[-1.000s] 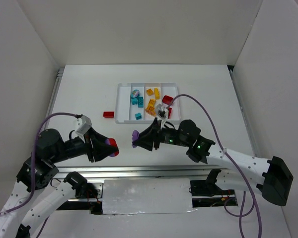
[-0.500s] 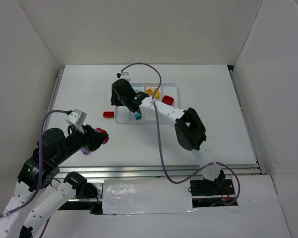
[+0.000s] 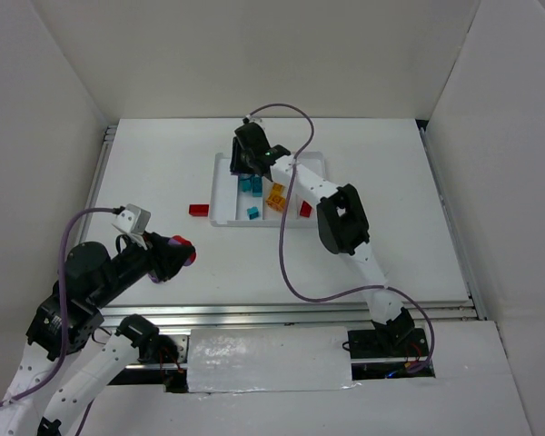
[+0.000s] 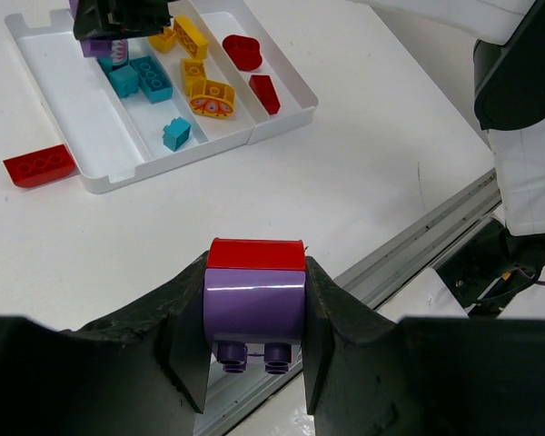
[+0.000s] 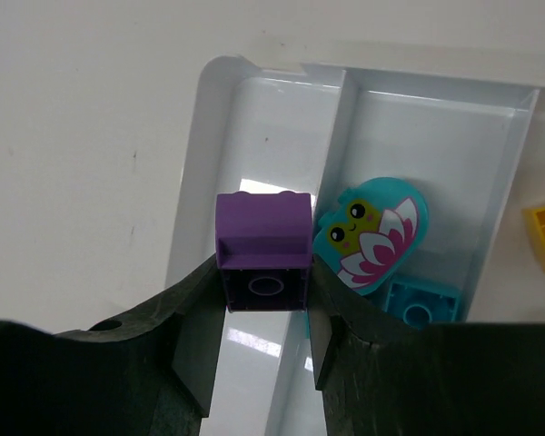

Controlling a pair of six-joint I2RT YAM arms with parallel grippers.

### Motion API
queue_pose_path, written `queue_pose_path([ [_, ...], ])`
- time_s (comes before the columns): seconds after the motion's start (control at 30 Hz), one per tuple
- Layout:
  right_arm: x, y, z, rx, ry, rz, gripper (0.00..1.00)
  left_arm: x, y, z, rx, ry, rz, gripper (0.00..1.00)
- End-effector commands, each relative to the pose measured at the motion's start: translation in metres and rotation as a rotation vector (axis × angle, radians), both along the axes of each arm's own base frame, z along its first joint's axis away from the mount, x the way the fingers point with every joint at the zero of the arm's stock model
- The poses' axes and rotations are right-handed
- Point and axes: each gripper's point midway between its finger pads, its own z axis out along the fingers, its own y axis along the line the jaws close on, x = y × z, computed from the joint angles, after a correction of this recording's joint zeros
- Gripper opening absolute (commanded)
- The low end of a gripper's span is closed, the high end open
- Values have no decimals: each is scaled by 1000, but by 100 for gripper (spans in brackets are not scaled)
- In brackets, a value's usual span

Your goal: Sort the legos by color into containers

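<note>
Left claw [image 4: 254, 304]: clamped on one red-capped purple brick [image 4: 254, 289], over the near worktop [image 4: 363, 173]. One loose red brick [image 4: 39, 165] just beside the tray [image 4: 286, 116]. Tray, four compartments: three teal bricks [image 4: 153, 77], four yellow-orange bricks [image 4: 213, 98], two red pieces [image 4: 243, 52]. Right claw [image 5: 264, 304]: clamped on one purple brick [image 5: 262, 241] over the far-left compartment, beside one teal lotus piece [image 5: 372, 227].

R arm [image 3: 304, 182] is slanting across tray [image 3: 224, 204], covering right slots & far end. R gripper [image 5: 265, 286] w/ purple brick [image 5: 262, 232] is hanging over leftmost slot [image 5: 254, 136], bare below. Next slot is holding teal pieces [image 5: 372, 227]. Table left of tray is lying open exc. red brick [image 3: 198, 210] just beside near-left corner. L gripper [image 3: 177, 254] is sitting well apart, near edge.
</note>
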Motion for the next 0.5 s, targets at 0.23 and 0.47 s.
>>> queue_pose_path([
  [0.23, -6, 40, 27, 74, -59, 142, 53, -1, -4, 13, -13, -67, -35, 0],
  [0.47, -3, 32, 43, 59, -84, 102, 80, -2, -3, 14, -17, -72, -32, 2],
])
